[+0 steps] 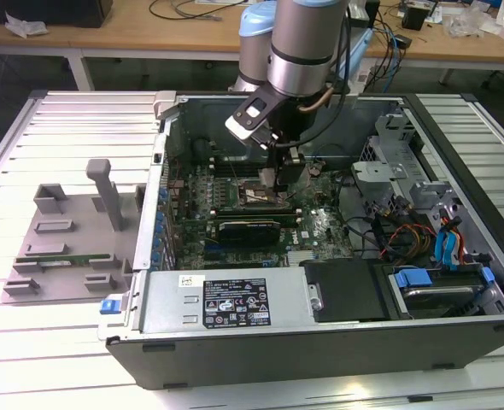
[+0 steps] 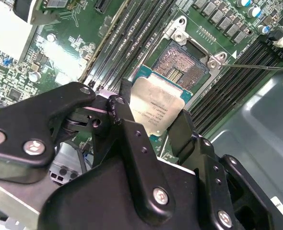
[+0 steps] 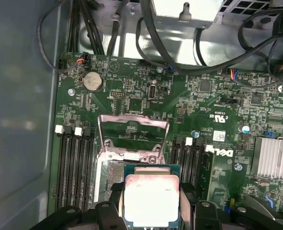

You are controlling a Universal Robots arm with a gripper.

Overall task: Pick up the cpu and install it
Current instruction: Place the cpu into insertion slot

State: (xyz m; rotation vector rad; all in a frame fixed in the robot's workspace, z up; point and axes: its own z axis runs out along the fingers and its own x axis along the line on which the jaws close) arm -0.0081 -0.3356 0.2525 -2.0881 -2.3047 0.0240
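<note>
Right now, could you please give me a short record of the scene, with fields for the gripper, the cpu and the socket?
gripper: shut on the cpu, inside the computer case
cpu: gripped at two opposite edges by the fingers, metal plate towards both wrist views
socket: open, frame raised, contacts bare
stage: cpu held over the motherboard at the socket, not seated
</note>
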